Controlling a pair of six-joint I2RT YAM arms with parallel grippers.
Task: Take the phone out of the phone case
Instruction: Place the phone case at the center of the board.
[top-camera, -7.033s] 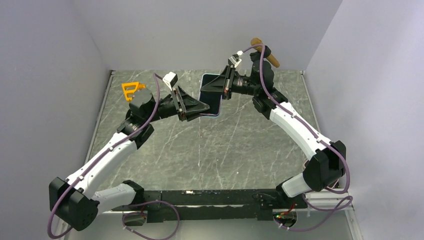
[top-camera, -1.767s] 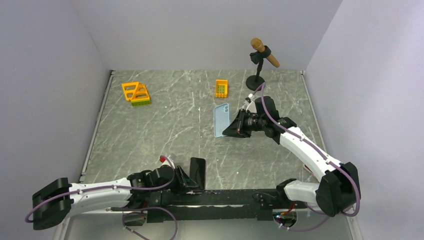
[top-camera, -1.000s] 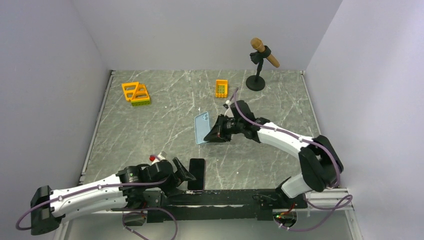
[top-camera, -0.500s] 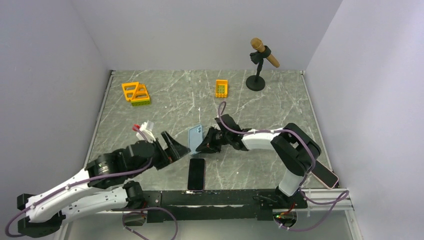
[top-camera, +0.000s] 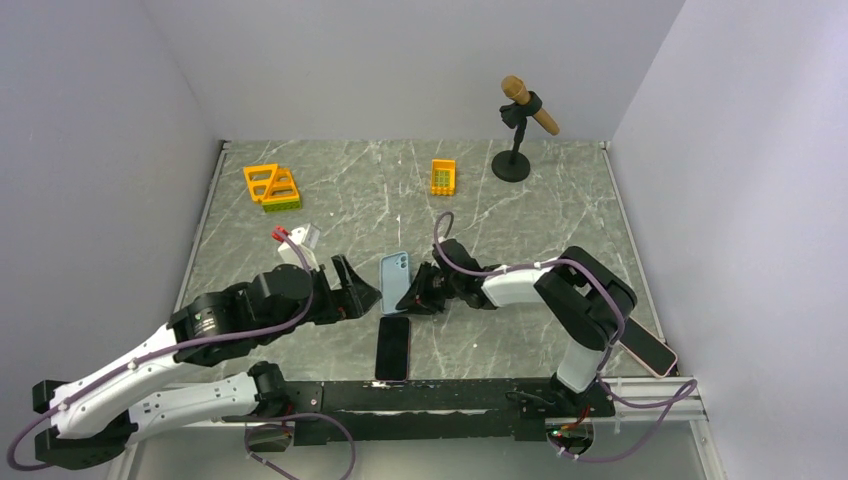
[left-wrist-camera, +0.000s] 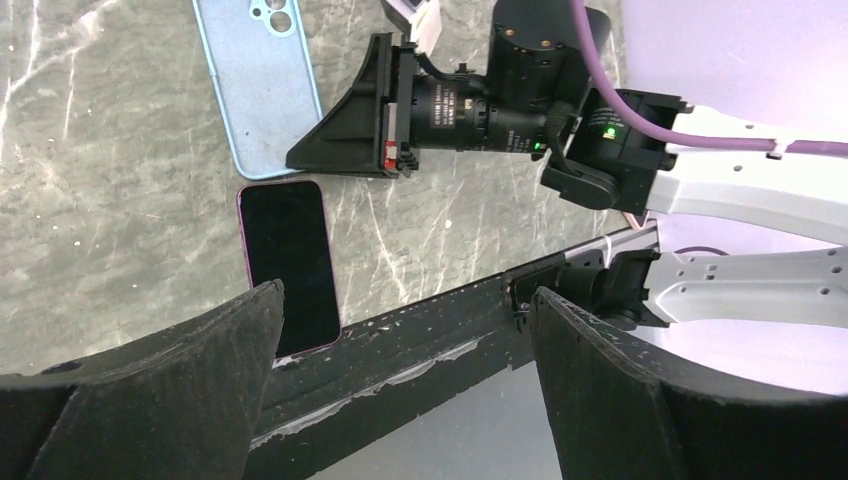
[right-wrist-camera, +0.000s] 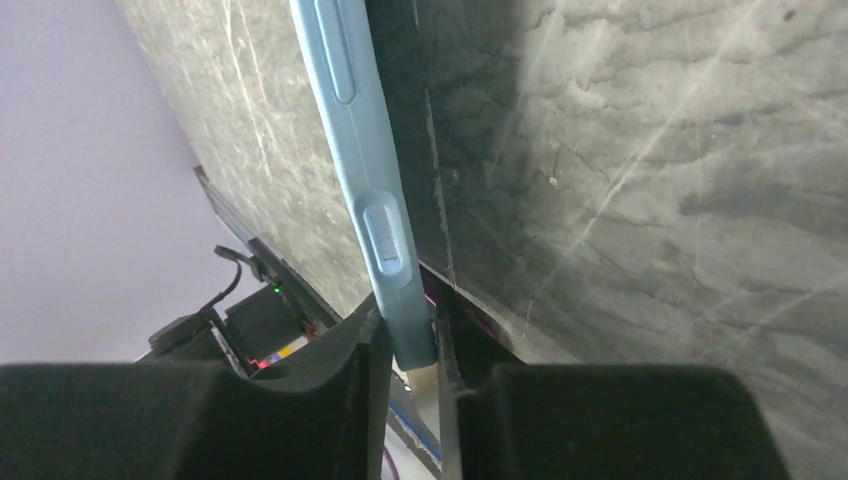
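The phone (top-camera: 392, 347), black with a pink rim, lies flat and bare near the table's front edge, also in the left wrist view (left-wrist-camera: 290, 250). The light-blue phone case (top-camera: 393, 283) lies just behind it, camera cutout at its far end (left-wrist-camera: 258, 80). My right gripper (top-camera: 412, 297) lies low at the case's right edge; in the right wrist view its fingers (right-wrist-camera: 412, 335) stand tight on both sides of the case's rim (right-wrist-camera: 350, 120). My left gripper (top-camera: 355, 290) hovers left of the case, jaws wide apart and empty (left-wrist-camera: 405, 300).
Orange frame blocks (top-camera: 272, 186) sit at the back left and a small orange block (top-camera: 443, 176) at the back middle. A microphone on a stand (top-camera: 520, 125) is at the back right. A pink-rimmed slab (top-camera: 648, 347) lies at the right edge. The black base rail (top-camera: 440, 395) runs along the front.
My right gripper has carried the case forward and down onto the table just behind the phone. My left arm has left the phone and risen to the case's left side.
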